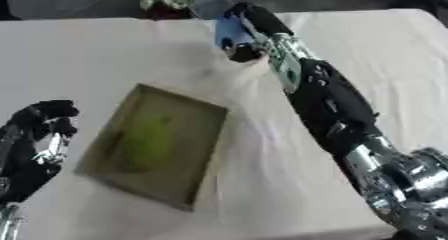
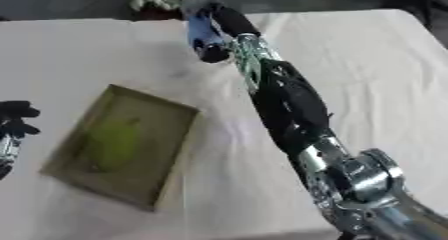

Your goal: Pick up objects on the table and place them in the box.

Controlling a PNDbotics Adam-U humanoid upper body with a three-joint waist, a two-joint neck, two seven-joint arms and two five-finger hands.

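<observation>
White cloth (image 1: 105, 49) covered the whole table, rumpled around the work. Nearest, at the left edge, the left hand (image 1: 39, 121) rested idle with its fingers curled and holding nothing. Just beside it lay the shallow olive-green box (image 1: 206, 156), askew, with a green, pear-like object (image 1: 149, 141) already lying inside. Beyond the box, the right arm stretched far across the table, and the right hand (image 1: 245, 34) was closed around a blue object (image 1: 229, 33), seemingly raised a little off the cloth, well apart from the box. At the far edge something green and white (image 1: 171, 0) showed, too blurred to name. The carry back looked like the step in hand: the hand would do well to clear the box's far wall, stop over the bare floor beside the green object, and release low.
</observation>
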